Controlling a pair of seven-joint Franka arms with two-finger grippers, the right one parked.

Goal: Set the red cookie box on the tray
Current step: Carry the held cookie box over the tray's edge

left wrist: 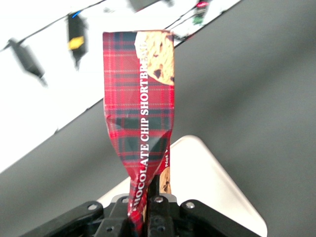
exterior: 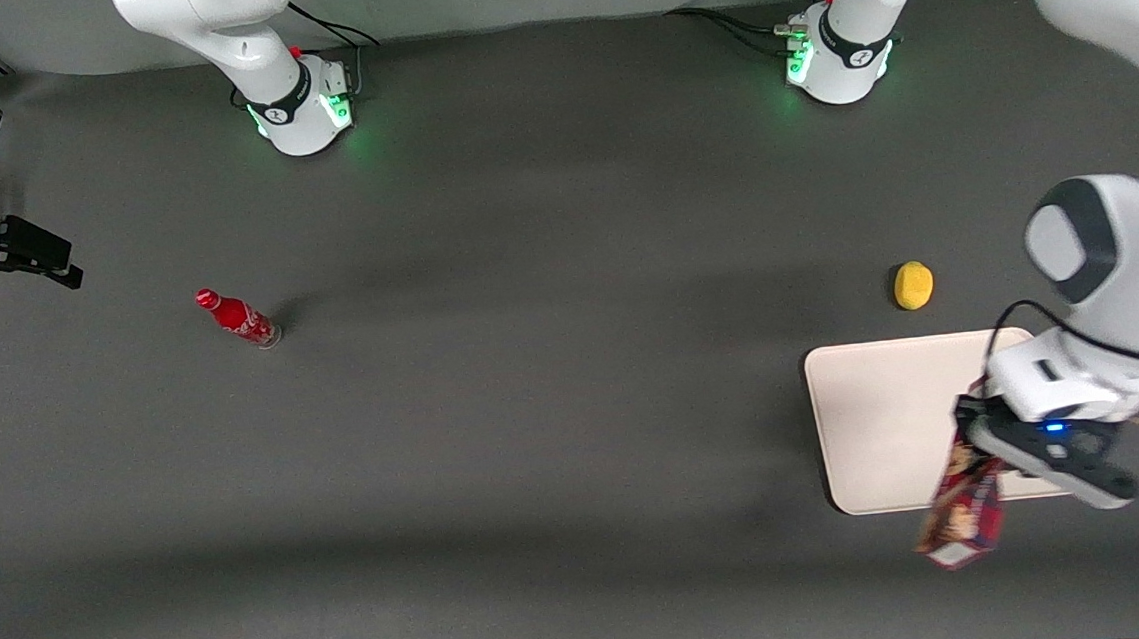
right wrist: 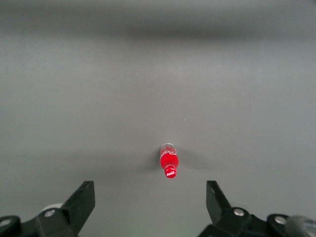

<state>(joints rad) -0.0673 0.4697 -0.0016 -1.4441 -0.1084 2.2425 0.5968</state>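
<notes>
Red tartan cookie box (exterior: 962,511) pinched tight in the black gripper (exterior: 978,431), hanging above the flat cream tray's (exterior: 887,418) nearer rim.

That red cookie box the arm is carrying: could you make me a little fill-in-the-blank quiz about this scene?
1. The gripper is shut on the red cookie ____.
2. The box hangs partly over the cream ____.
3. Farther from the front camera than the tray lies a small ____ object.
4. The words on the box read chocolate chip ____.

Missing words: box; tray; yellow; shortbread
</notes>
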